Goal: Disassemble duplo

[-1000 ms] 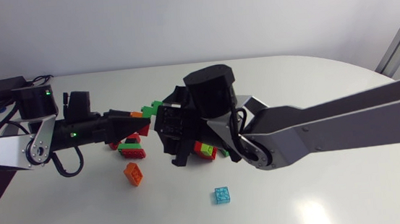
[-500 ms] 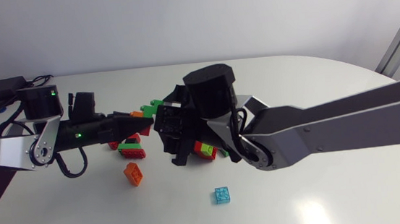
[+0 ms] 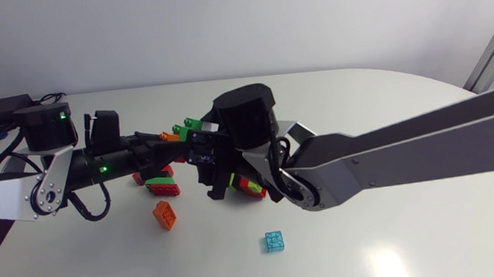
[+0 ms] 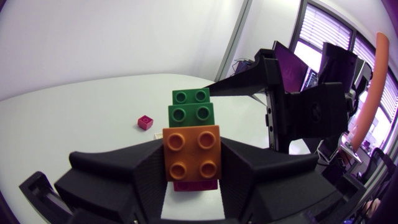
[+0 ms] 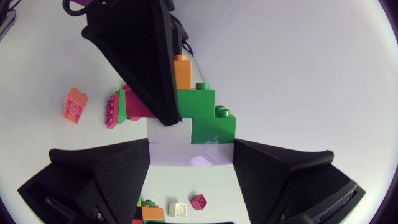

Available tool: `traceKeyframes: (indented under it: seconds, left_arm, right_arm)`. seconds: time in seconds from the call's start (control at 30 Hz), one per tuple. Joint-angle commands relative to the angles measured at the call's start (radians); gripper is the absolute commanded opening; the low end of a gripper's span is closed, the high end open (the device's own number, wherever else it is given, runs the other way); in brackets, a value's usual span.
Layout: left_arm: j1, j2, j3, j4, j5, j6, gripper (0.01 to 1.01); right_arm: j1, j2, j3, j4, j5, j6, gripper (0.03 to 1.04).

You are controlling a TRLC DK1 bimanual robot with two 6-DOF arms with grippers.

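The left pincer [image 4: 193, 146] is closed narrow on the orange brick [image 4: 191, 158] at one end of the duplo stack [image 3: 179, 132]; both its fingers press this brick from two sides. Ahead of this pincer the stack continues with two green bricks [image 4: 191, 111], and under the orange brick a magenta piece [image 4: 193, 185] shows. The right pincer [image 5: 191, 144] holds the other end: a white brick [image 5: 186, 132] sits between its fingers and touches both, with the green bricks joined to it. So the stack is in the air between the two pincers, above the surface [image 3: 389, 117].

Compared with one second ago, the left arm has pushed further toward the right pincer, and the right pincer has shifted a little toward it. The stack stayed at about the same height. I judge that both ends are now gripped and the pulling apart can start; no brick has come off this stack yet. On the surface under the pincers lie a loose orange brick [image 3: 165, 215] and, more to the right pincer's side, a teal brick [image 3: 275, 241].
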Motion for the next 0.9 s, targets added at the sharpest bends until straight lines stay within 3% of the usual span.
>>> traceKeyframes:
  seconds: [0.0, 0.4, 0.57, 0.87]
  left_arm:
    - [0.013, -0.032, -0.028, 0.035, -0.054, 0.054, 0.266]
    - [-0.011, -0.066, -0.059, 0.069, -0.163, 0.093, 0.266]
    - [-0.014, -0.066, -0.059, 0.069, -0.162, 0.085, 0.266]
    - [-0.020, -0.069, -0.059, 0.068, -0.159, 0.079, 0.272]
  right_arm:
    - [-0.023, 0.021, 0.014, -0.019, 0.066, -0.009, 0.63]
    - [-0.046, 0.085, 0.083, -0.104, 0.106, -0.009, 0.63]
    - [-0.059, 0.177, 0.159, -0.249, 0.083, -0.004, 0.63]
    - [-0.082, 0.286, 0.307, -0.582, -0.169, 0.113, 0.78]
